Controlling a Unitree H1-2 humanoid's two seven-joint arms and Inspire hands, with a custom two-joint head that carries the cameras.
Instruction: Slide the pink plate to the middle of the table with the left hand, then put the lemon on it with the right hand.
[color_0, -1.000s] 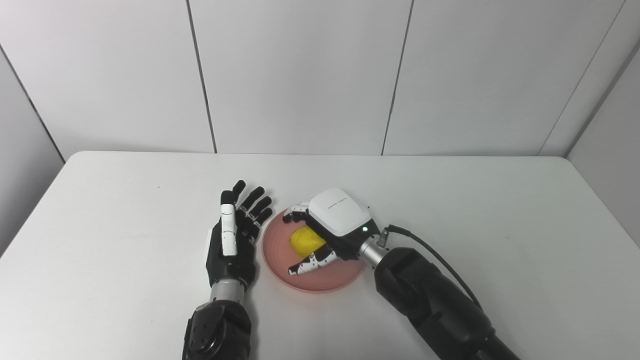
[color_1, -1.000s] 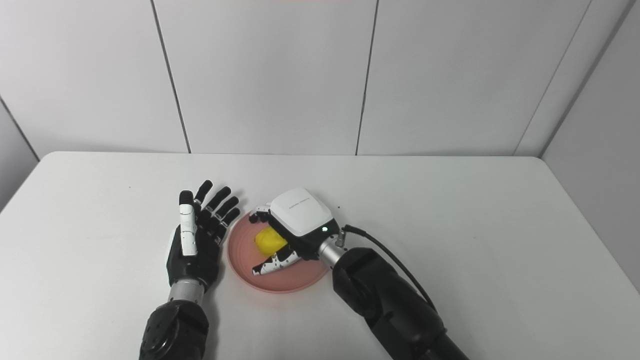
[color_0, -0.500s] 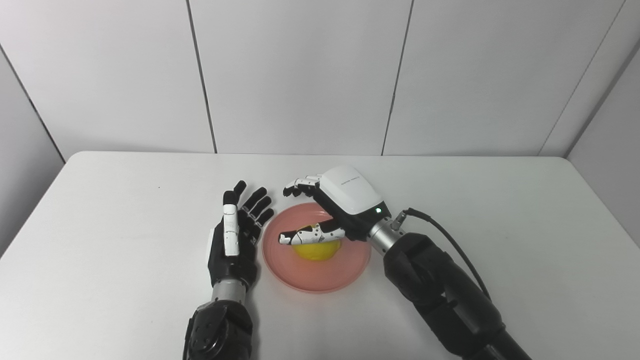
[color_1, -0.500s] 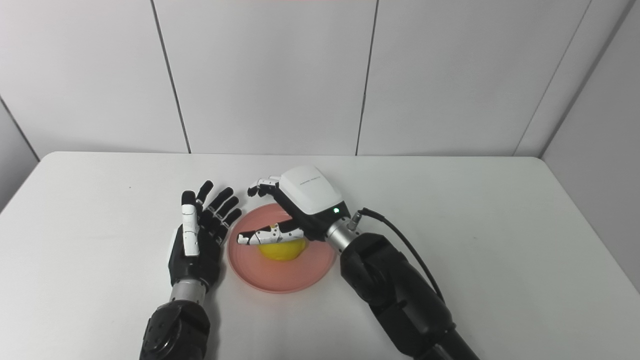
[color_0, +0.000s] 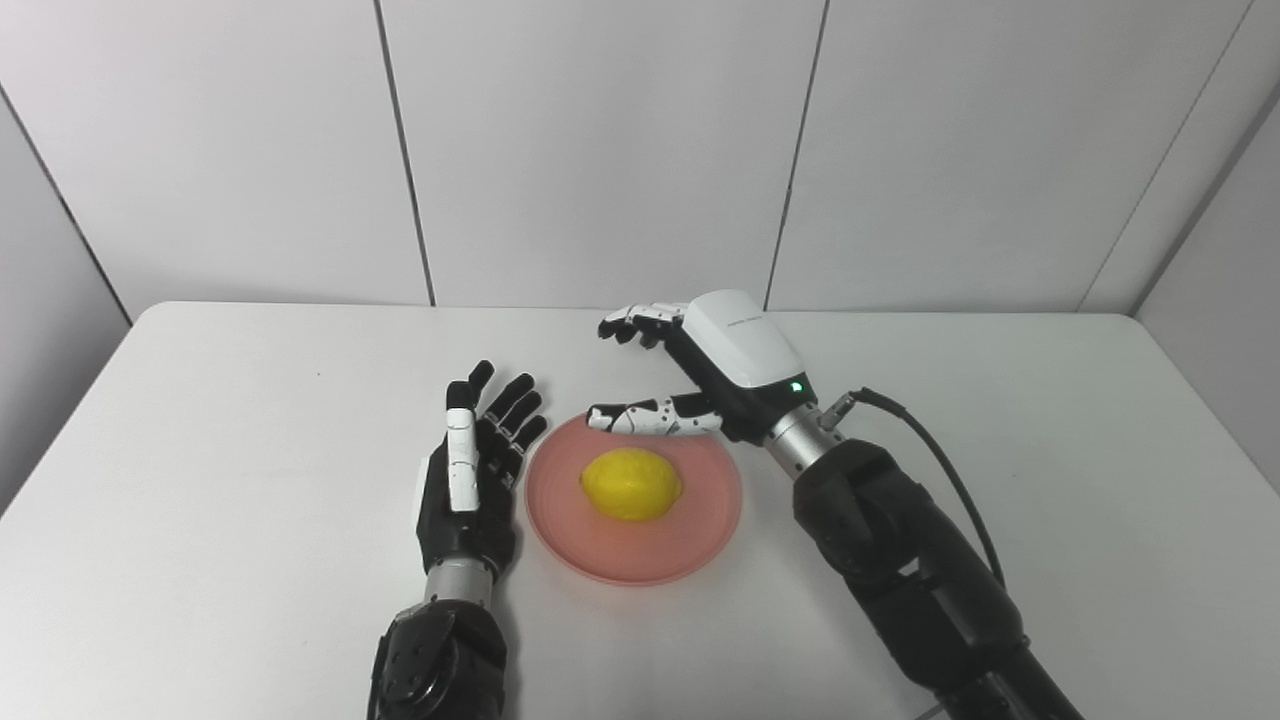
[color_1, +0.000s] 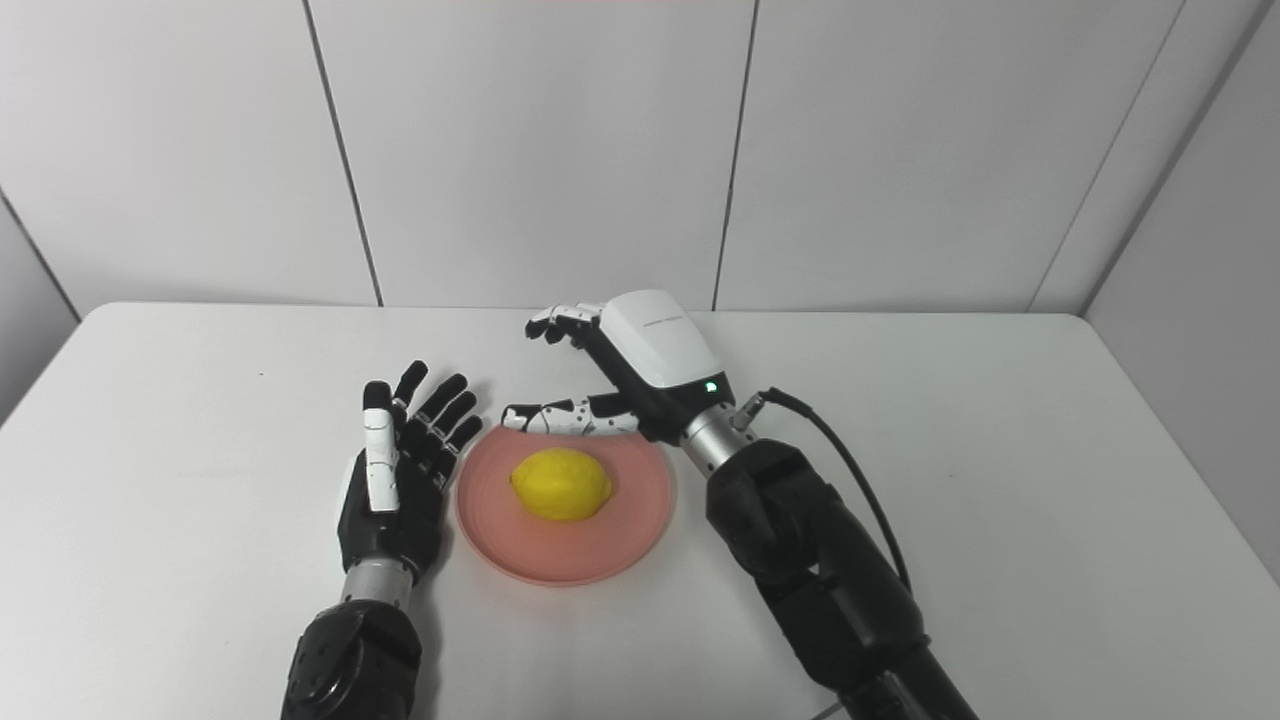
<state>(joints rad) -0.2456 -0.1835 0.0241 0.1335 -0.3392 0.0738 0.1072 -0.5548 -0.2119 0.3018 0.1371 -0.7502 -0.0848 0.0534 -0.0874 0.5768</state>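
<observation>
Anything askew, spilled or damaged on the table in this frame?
Nothing stands out. The lemon sits whole near the middle of the pink plate, which lies flat on the table. The right hand is open above the plate's far rim, holding nothing; the left hand is open beside the plate's left edge.

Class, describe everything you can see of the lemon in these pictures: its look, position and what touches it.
The lemon is bright yellow, oval, whole and looks smooth-skinned with a slight sheen. It lies on its side near the middle of the pink plate, long axis running left to right. Only the plate touches it. The right hand hovers open above and behind it, clear of it; the left hand rests open beside the plate.
</observation>
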